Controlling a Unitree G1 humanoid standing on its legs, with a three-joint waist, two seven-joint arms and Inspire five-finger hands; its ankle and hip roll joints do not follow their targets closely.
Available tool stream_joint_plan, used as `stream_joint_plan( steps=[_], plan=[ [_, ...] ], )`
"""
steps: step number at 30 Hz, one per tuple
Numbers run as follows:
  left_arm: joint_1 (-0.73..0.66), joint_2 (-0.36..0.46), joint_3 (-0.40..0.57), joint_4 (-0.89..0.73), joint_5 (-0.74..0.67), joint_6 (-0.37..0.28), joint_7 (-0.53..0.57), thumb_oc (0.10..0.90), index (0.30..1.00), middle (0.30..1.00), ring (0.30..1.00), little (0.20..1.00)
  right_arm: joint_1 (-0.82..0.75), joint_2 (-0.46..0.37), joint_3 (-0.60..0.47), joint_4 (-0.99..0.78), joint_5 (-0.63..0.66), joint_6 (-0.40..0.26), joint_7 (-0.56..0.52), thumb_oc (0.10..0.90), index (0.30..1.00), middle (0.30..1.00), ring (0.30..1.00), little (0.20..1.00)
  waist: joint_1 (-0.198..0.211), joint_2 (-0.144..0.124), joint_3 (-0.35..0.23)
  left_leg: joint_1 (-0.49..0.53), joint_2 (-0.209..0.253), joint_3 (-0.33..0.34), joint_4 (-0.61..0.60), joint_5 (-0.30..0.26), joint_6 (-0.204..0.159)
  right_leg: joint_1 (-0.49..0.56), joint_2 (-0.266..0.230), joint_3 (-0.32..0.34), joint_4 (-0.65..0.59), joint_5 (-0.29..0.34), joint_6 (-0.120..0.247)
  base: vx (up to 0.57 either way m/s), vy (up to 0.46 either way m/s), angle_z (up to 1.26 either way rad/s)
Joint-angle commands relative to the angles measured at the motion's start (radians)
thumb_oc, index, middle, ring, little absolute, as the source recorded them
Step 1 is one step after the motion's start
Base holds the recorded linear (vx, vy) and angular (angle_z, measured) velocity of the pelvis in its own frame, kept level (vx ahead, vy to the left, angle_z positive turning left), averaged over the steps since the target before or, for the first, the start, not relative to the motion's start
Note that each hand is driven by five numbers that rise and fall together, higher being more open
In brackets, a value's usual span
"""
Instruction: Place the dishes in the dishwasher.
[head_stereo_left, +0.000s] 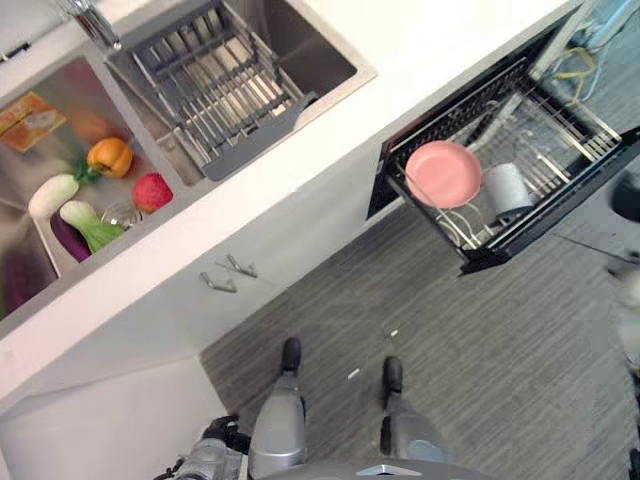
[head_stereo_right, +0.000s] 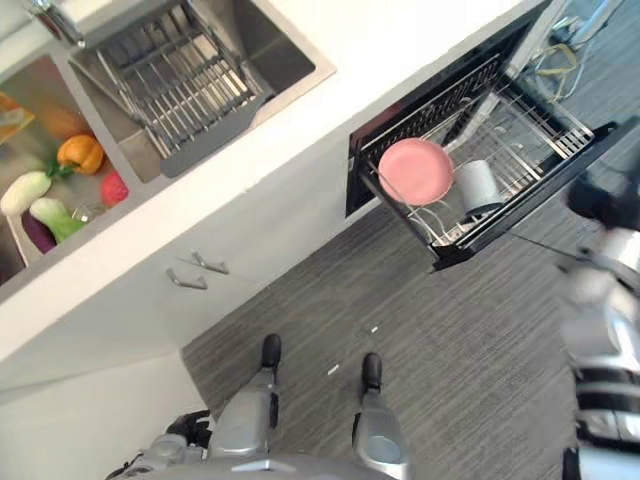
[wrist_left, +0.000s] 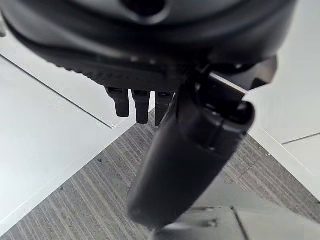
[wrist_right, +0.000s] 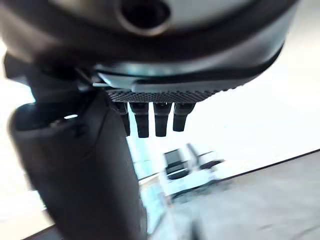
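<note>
Bright, even light — white glare and blur past the right hand (wrist_right: 75, 170)

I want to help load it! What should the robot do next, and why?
Probably slide the dishwasher rack shut. The pink plate and the grey cup already sit in it, the sink's rack holds no dishes, and the left robot hand and right robot hand hold nothing.

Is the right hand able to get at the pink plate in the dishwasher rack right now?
Probably yes: the pink plate lies uncovered in the pulled-out rack, beside a grey cup, and the right hand is open and holds nothing.
</note>
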Motion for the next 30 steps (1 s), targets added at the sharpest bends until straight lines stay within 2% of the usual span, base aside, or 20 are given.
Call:
stream_joint_plan(
  steps=[1, 2, 5, 6, 10, 12, 13, 15, 20, 21, 23, 24, 27, 28, 30],
  plan=[
    [0.039, 0.035, 0.022, 0.065, 0.018, -0.002, 0.003, 0.8, 0.9, 0.9, 0.9, 0.9, 0.094, -0.03, -0.12, 0.028, 0.105, 0.032, -0.118, 0.4, 0.3, 0.3, 0.3, 0.3, -0.037, -0.033, -0.108, -0.009, -0.062, -0.04, 0.037, -0.146, 0.096, -0.047, 0.008, -0.052, 0.015, -0.052, 0.033, 0.04, -0.003, 0.02],
    [0.039, 0.029, 0.036, 0.069, 0.008, -0.006, 0.005, 0.8, 0.9, 0.9, 0.9, 0.9, 0.15, 0.01, -0.14, 0.083, 0.109, 0.034, -0.115, 0.4, 0.3, 0.3, 0.3, 0.3, -0.05, -0.03, -0.121, 0.005, -0.062, -0.041, 0.02, -0.144, 0.096, -0.039, 0.006, -0.056, 0.016, -0.059, 0.033, 0.03, -0.011, 0.02],
    [0.043, 0.02, 0.034, 0.077, 0.012, -0.005, 0.0, 0.8, 0.9, 0.9, 0.9, 0.9, 0.154, 0.044, -0.106, 0.126, 0.116, 0.025, -0.091, 0.4, 0.3, 0.3, 0.3, 0.3, -0.053, -0.026, -0.128, 0.022, -0.063, -0.042, 0.011, -0.148, 0.097, -0.029, 0.005, -0.058, 0.014, -0.062, 0.035, 0.01, -0.009, -0.06],
    [0.05, 0.016, 0.025, 0.08, 0.021, -0.006, -0.006, 0.8, 0.9, 0.9, 0.9, 0.9, 0.122, 0.063, -0.042, 0.137, 0.11, 0.013, -0.069, 0.4, 0.3, 0.3, 0.3, 0.3, -0.049, -0.018, -0.127, 0.032, -0.065, -0.041, 0.009, -0.151, 0.099, -0.024, 0.003, -0.056, 0.013, -0.061, 0.036, 0.0, -0.013, -0.29],
    [0.07, 0.018, 0.016, 0.073, 0.023, -0.009, -0.01, 0.8, 0.9, 0.9, 0.9, 0.9, 0.08, 0.082, 0.043, 0.111, 0.076, 0.008, -0.037, 0.4, 0.3, 0.3, 0.3, 0.3, -0.037, -0.002, -0.121, 0.044, -0.068, -0.04, 0.009, -0.15, 0.101, -0.014, -0.002, -0.053, 0.01, -0.061, 0.035, 0.0, -0.003, -0.21],
    [0.085, 0.025, 0.0, 0.072, 0.029, -0.009, -0.009, 0.8, 0.9, 0.9, 0.9, 0.9, 0.011, 0.087, 0.142, 0.087, 0.055, -0.006, 0.0, 0.4, 0.3, 0.3, 0.3, 0.3, -0.017, 0.021, -0.108, 0.042, -0.074, -0.046, 0.011, -0.145, 0.101, -0.008, -0.007, -0.055, 0.009, -0.061, 0.035, 0.0, 0.0, 0.0],
    [0.085, 0.025, 0.0, 0.072, 0.029, -0.009, -0.009, 0.8, 0.9, 0.9, 0.9, 0.9, 0.011, 0.087, 0.142, 0.087, 0.055, -0.006, 0.0, 0.4, 0.3, 0.3, 0.3, 0.3, -0.017, 0.021, -0.108, 0.042, -0.074, -0.046, 0.011, -0.145, 0.101, -0.008, -0.007, -0.055, 0.009, -0.061, 0.035, 0.0, 0.0, 0.0],
    [0.093, 0.041, -0.007, 0.066, 0.025, -0.013, -0.005, 0.8, 0.9, 0.9, 0.9, 0.9, -0.083, 0.062, 0.24, 0.102, 0.032, -0.004, 0.019, 0.4, 0.3, 0.3, 0.3, 0.3, 0.009, 0.05, -0.089, 0.034, -0.082, -0.063, 0.013, -0.134, 0.1, -0.006, -0.016, -0.07, 0.01, -0.058, 0.035, -0.02, 0.01, 0.05],
    [0.095, 0.046, -0.046, 0.055, 0.014, -0.024, 0.003, 0.8, 0.9, 0.9, 0.9, 0.9, -0.222, 0.033, 0.327, 0.204, 0.041, 0.017, 0.014, 0.4, 0.3, 0.3, 0.3, 0.3, 0.046, 0.1, -0.049, -0.022, -0.104, -0.105, 0.013, -0.103, 0.085, -0.026, -0.035, -0.115, 0.013, -0.049, 0.036, -0.07, -0.001, 0.53],
    [0.094, 0.045, -0.045, 0.055, 0.014, -0.024, 0.003, 0.8, 0.9, 0.9, 0.9, 0.9, -0.227, 0.032, 0.331, 0.208, 0.042, 0.015, 0.013, 0.4, 0.3, 0.3, 0.3, 0.3, 0.043, 0.101, -0.049, -0.024, -0.105, -0.107, 0.014, -0.102, 0.085, -0.027, -0.035, -0.117, 0.013, -0.049, 0.036, -0.06, -0.01, 0.53],
    [0.093, 0.033, -0.092, 0.057, 0.015, -0.031, 0.005, 0.8, 0.9, 0.9, 0.9, 0.9, -0.337, 0.03, 0.412, 0.289, 0.045, 0.022, 0.007, 0.4, 0.3, 0.3, 0.3, 0.3, 0.075, 0.132, -0.036, -0.066, -0.121, -0.132, 0.013, -0.08, 0.079, -0.042, -0.048, -0.154, 0.016, -0.042, 0.038, -0.08, -0.027, 0.51],
    [0.092, 0.031, -0.09, 0.057, 0.015, -0.031, 0.005, 0.8, 0.9, 0.9, 0.9, 0.9, -0.342, 0.029, 0.416, 0.293, 0.046, 0.02, 0.006, 0.4, 0.3, 0.3, 0.3, 0.3, 0.072, 0.133, -0.036, -0.068, -0.121, -0.134, 0.014, -0.08, 0.078, -0.043, -0.048, -0.156, 0.016, -0.042, 0.038, -0.06, -0.024, 0.29],
    [0.096, 0.015, -0.13, 0.05, 0.014, -0.038, 0.002, 0.8, 0.9, 0.9, 0.9, 0.9, -0.451, 0.03, 0.512, 0.318, 0.012, 0.024, 0.013, 0.4, 0.3, 0.3, 0.3, 0.3, 0.097, 0.159, -0.033, -0.098, -0.136, -0.156, 0.012, -0.064, 0.075, -0.055, -0.056, -0.184, 0.014, -0.039, 0.04, -0.02, -0.011, 0.23],
    [0.094, 0.013, -0.153, 0.034, 0.002, -0.045, 0.002, 0.8, 0.9, 0.9, 0.9, 0.9, -0.527, 0.027, 0.58, 0.303, -0.02, 0.023, 0.023, 0.4, 0.3, 0.3, 0.3, 0.3, 0.116, 0.171, -0.026, -0.114, -0.143, -0.164, 0.014, -0.056, 0.069, -0.058, -0.061, -0.198, 0.014, -0.038, 0.041, -0.02, -0.002, 0.2],
    [0.089, 0.013, -0.157, 0.025, -0.004, -0.049, 0.001, 0.8, 0.9, 0.9, 0.9, 0.9, -0.562, 0.014, 0.616, 0.29, -0.051, 0.025, 0.034, 0.4, 0.3, 0.3, 0.3, 0.3, 0.124, 0.178, -0.028, -0.133, -0.149, -0.172, 0.013, -0.046, 0.067, -0.066, -0.065, -0.208, 0.012, -0.035, 0.042, -0.02, 0.002, 0.22]
  ],
)
